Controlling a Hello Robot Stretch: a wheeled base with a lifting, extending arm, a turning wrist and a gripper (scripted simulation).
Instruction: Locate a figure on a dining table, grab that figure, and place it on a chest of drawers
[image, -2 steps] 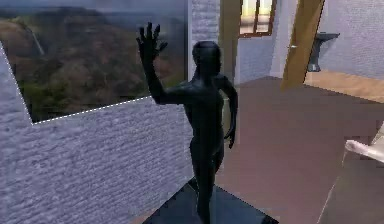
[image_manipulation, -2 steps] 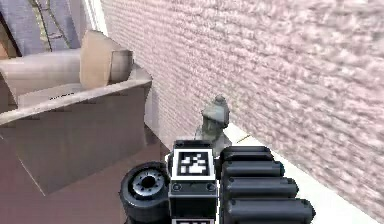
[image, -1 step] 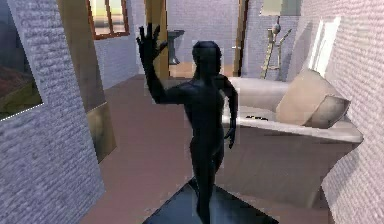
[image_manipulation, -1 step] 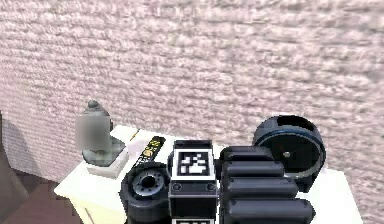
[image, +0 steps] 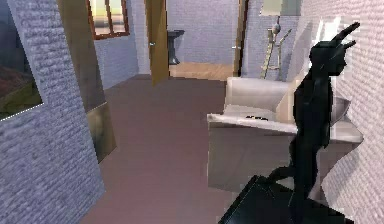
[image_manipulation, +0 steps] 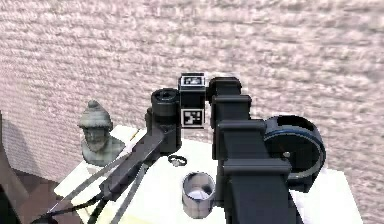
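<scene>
A grey-green bust figure (image_manipulation: 98, 133) stands on a pale tabletop (image_manipulation: 340, 200) against a light brick wall. The dark arm (image_manipulation: 245, 150) rises from the bottom edge, with its two white marker squares (image_manipulation: 192, 98) at the far end. The gripper (image_manipulation: 100, 188) stretches from its dark body down and to the left, and its thin fingers (image_manipulation: 130, 170) lie low over the table just below and right of the bust. I cannot tell whether it holds anything. In the forward view my own dark arm rises at the lower right.
A shiny metal cup (image_manipulation: 197, 192) and a small ring (image_manipulation: 178, 160) sit on the table left of the arm. A beige armchair (image: 255, 125) stands ahead right, with a floor lamp (image: 272, 45) behind it. Open reddish floor (image: 160, 130) leads to a doorway (image: 195, 45).
</scene>
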